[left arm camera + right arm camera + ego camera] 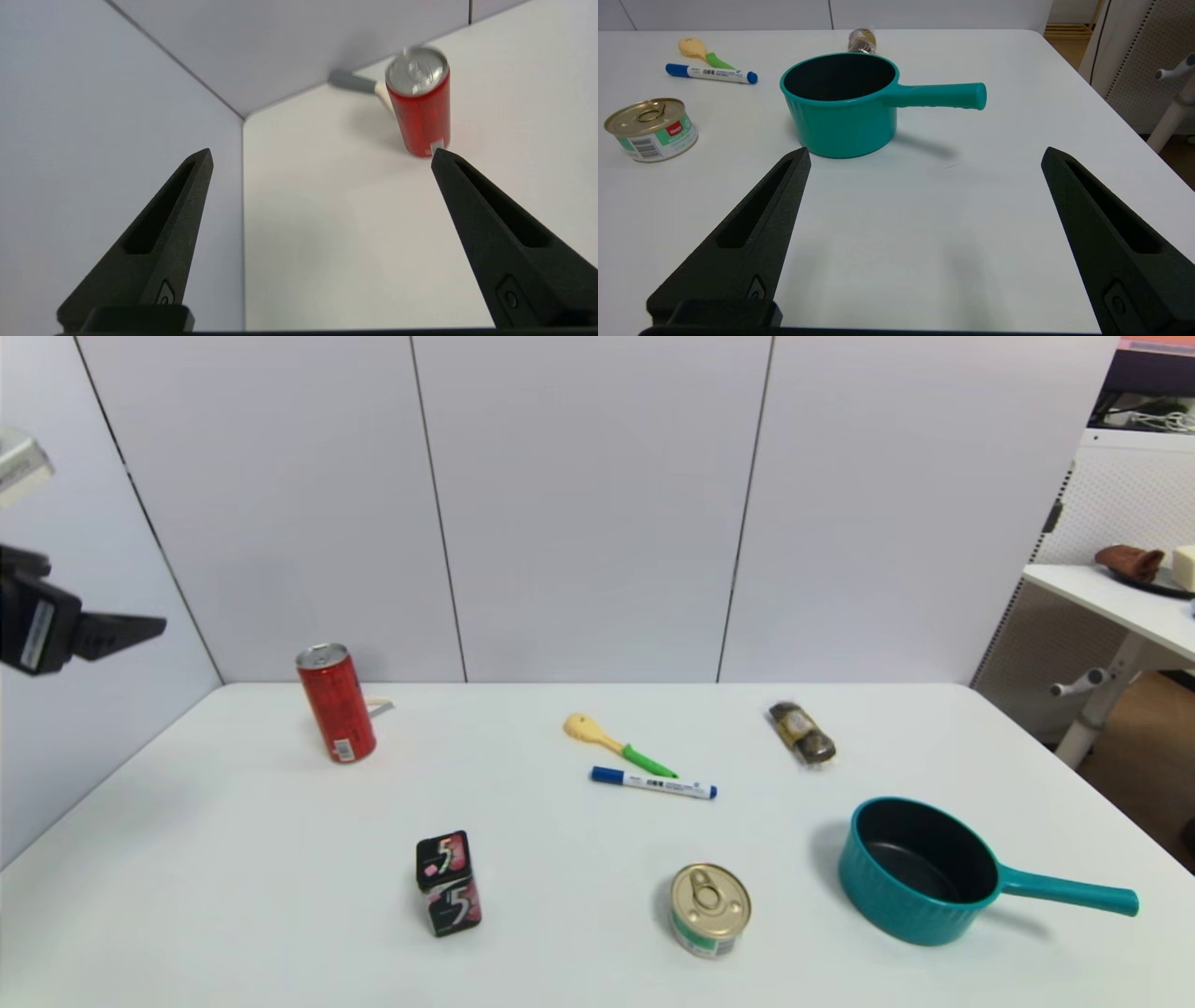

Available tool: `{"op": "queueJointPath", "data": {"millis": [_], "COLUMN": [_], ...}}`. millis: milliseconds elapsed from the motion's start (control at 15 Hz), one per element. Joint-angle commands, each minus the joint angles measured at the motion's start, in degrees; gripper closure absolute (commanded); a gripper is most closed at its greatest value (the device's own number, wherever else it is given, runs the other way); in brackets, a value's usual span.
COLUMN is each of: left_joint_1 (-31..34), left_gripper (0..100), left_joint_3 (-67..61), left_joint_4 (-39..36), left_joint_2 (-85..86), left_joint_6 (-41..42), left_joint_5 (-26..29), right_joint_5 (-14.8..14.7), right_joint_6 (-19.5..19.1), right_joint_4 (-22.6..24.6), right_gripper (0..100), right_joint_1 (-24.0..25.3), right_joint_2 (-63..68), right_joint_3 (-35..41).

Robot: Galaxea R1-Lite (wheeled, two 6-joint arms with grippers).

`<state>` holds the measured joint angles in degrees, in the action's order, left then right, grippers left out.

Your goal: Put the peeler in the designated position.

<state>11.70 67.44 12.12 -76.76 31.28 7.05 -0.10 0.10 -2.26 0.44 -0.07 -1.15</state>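
The peeler (379, 707) lies at the table's far left, mostly hidden behind an upright red can (336, 704). Only a grey and cream sliver shows there. In the left wrist view the peeler's (355, 84) grey handle and a bit of cream head stick out from behind the red can (420, 102). My left gripper (320, 154) is open and empty, raised high at the left edge of the table, well short of the can; the left gripper (140, 629) shows at the far left. My right gripper (924, 154) is open and empty, low over the near right table, and is out of the head view.
A teal saucepan (920, 870) with its handle pointing right stands near right, a tin can (710, 908) near centre, a black gum box (448, 882) near left. A yellow utensil with green handle (616, 744), a blue-capped marker (653, 783) and a wrapped snack (801, 733) lie farther back.
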Motion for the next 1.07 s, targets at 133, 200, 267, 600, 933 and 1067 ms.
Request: {"op": "queueJointPath", "data": {"millis": [133,200,267,600,933,1067], "left_joint_1": [-4.7,-4.7,-4.6,-8.9,-15.1,-15.1], "left_gripper": [0,0,0,0,0,0], "left_joint_3": [-32.3,-36.4,-40.6,-59.3,-67.4,-67.5], "left_joint_4": [-8.7,-9.9,-11.2,-17.7,-18.1,-18.8], "left_joint_2": [28.0,31.6,34.8,49.9,61.1,61.0], "left_joint_6": [-11.0,-11.0,-11.7,-15.8,-18.7,-18.8], "left_joint_5": [-6.4,-6.2,-6.1,-6.2,-8.2,-7.9], "right_joint_5": [0.0,0.0,0.0,0.0,0.0,0.0], "right_joint_6": [0.0,0.0,0.0,0.0,0.0,0.0], "right_joint_4": [0.0,0.0,0.0,0.0,0.0,0.0], "right_gripper": [0,0,0,0,0,0], "right_joint_1": [0.0,0.0,0.0,0.0,0.0,0.0], "right_joint_2": [0.1,0.0,0.0,0.0,0.0,0.0], "right_joint_3": [0.0,0.0,0.0,0.0,0.0,0.0]}}
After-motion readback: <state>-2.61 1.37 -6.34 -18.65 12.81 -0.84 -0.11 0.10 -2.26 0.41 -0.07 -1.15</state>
